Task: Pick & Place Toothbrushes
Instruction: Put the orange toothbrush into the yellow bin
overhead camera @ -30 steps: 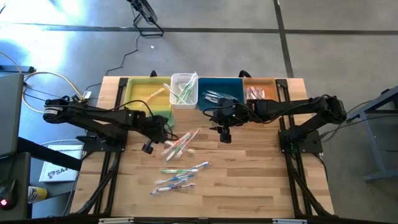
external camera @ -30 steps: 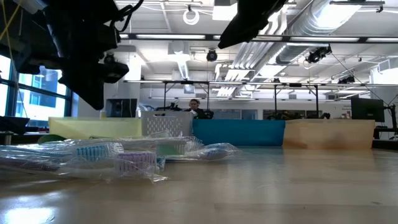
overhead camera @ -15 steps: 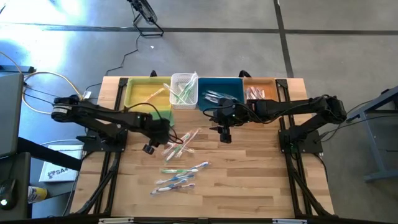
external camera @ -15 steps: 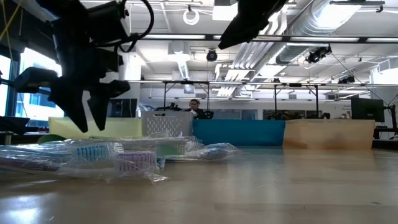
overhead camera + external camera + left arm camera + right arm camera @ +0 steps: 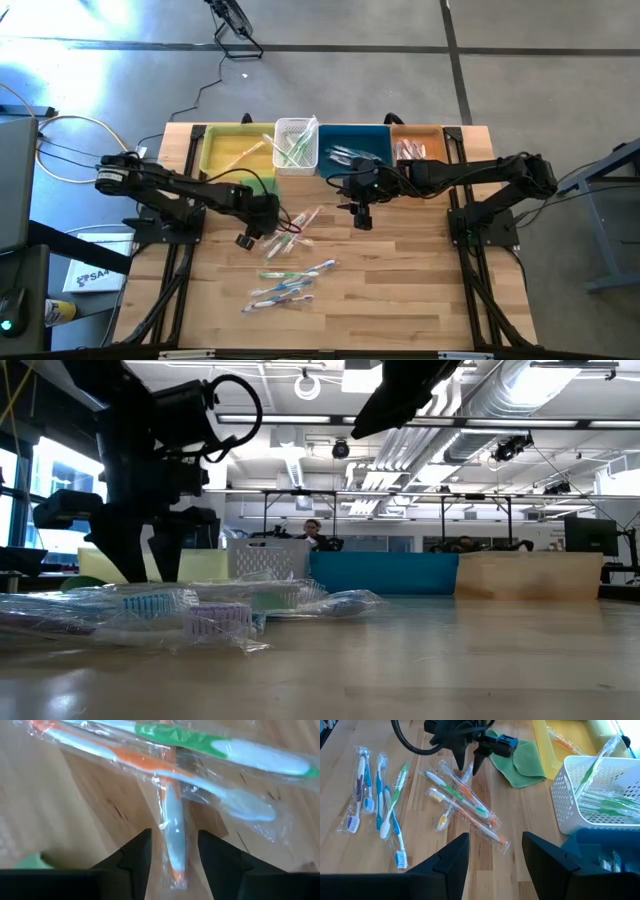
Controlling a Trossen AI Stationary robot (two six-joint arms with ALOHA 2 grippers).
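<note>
Left end effector (image 5: 247, 238) is held low over the wooden counter (image 5: 400, 290), and its two dark fingers (image 5: 135, 857) are spread apart with nothing pinched. An orange and white toothbrush (image 5: 172, 837) in a clear wrapper is seen lying on the counter right between those fingers, in the left wrist view. It is crossed by another orange toothbrush (image 5: 130, 762) and lies close to a green toothbrush (image 5: 200, 740).

Nearest the front edge, a small bunch of blue toothbrushes (image 5: 290, 283) is spread flat on the counter. A little farther back, the mixed pile (image 5: 292, 230) is found, and the left end effector is placed at its edge. A folded green cloth (image 5: 517, 765) is seen just beside that pile.

Right end effector (image 5: 360, 218) is held above the counter, near the blue bin (image 5: 355, 150), with its fingers spread and nothing between them.

At the far edge, four holders are lined up: a yellow tray (image 5: 235, 150), a white basket (image 5: 296, 145) with green toothbrushes inside, the blue bin, and a tan box (image 5: 418, 143) with pink-red ones.
</note>
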